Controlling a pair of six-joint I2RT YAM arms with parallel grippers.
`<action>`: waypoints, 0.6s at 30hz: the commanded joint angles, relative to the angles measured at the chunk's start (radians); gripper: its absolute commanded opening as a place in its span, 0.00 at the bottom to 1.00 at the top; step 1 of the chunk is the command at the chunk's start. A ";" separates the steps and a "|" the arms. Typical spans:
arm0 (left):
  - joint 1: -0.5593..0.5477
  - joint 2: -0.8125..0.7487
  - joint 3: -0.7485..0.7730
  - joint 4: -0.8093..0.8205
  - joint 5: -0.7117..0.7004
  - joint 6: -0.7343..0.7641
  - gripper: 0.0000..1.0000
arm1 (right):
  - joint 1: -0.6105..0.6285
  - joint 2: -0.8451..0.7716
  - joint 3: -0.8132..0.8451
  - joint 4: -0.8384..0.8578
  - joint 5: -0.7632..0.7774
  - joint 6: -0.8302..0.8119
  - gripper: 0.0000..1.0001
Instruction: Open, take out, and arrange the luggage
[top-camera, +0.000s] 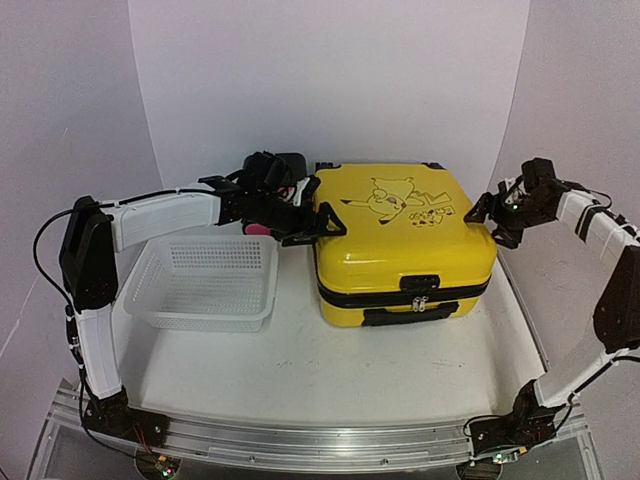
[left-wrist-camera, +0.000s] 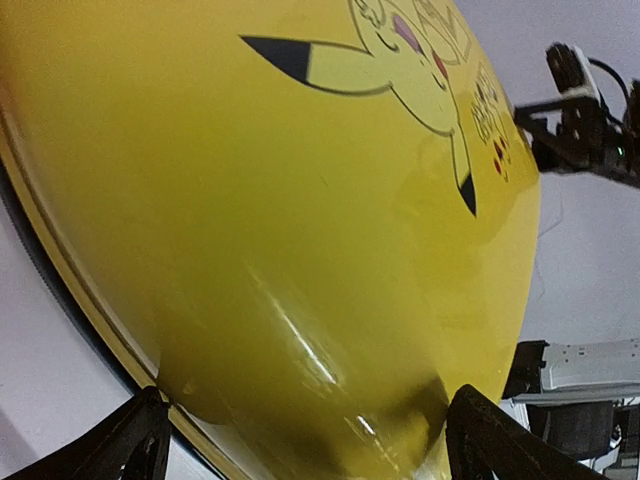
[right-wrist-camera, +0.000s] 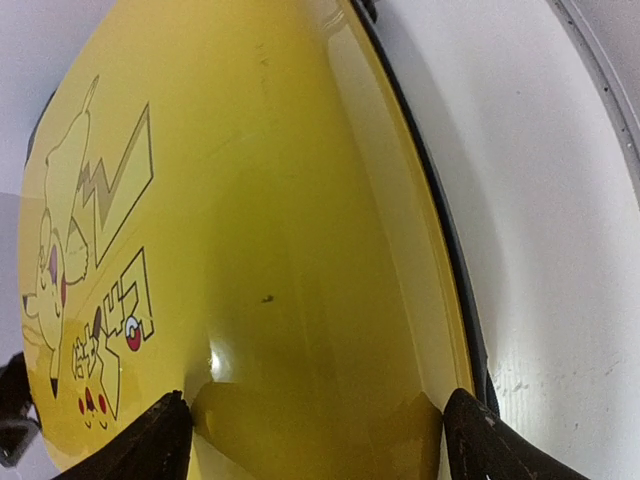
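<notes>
White backdrop panels (top-camera: 330, 80) enclosed a white desk (top-camera: 400, 370), with an aluminium rail (top-camera: 320, 445) along its near edge.

1. Luggage position. You found the luggage (top-camera: 400, 245) lying flat at the centre-right of the desk, lid up and shut. The cartoon drawing (top-camera: 392, 195) faced upward. The black zipper band (top-camera: 345, 297) ran around the shell, and the carry handle (top-camera: 410, 313) faced the near edge.

2. Basket. You found the white mesh basket (top-camera: 200, 318) just to the left of the luggage, resting on the desk.

3. Left arm. The left arm (top-camera: 160, 215) reached across the far side of the basket to the left edge of the lid, toward its near-left corner. Its jaws stood apart, one finger (left-wrist-camera: 135, 440) on each side of the rounded yellow corner in the left wrist view. You could not tell whether the fingers touched the shell.

4. Right arm. The right arm (top-camera: 600, 230) was bent inward at the right side of the luggage. Its jaws stood apart, and in the right wrist view the fingers (right-wrist-camera: 150, 440) flanked the right edge of the lid. Contact could not be confirmed here either.

5. Other items. A dark object (top-camera: 285, 163) sat at the far side behind the left arm, mostly hidden.
</notes>
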 joint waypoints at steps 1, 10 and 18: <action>0.048 -0.003 0.024 -0.001 -0.003 0.018 0.96 | 0.166 -0.102 -0.069 -0.027 -0.119 0.058 0.86; 0.085 -0.005 0.055 -0.091 -0.067 0.102 0.96 | 0.275 -0.319 -0.250 -0.087 0.084 -0.005 0.87; 0.084 -0.016 0.027 -0.087 -0.035 0.083 0.95 | 0.354 -0.632 -0.470 -0.125 0.108 -0.010 0.84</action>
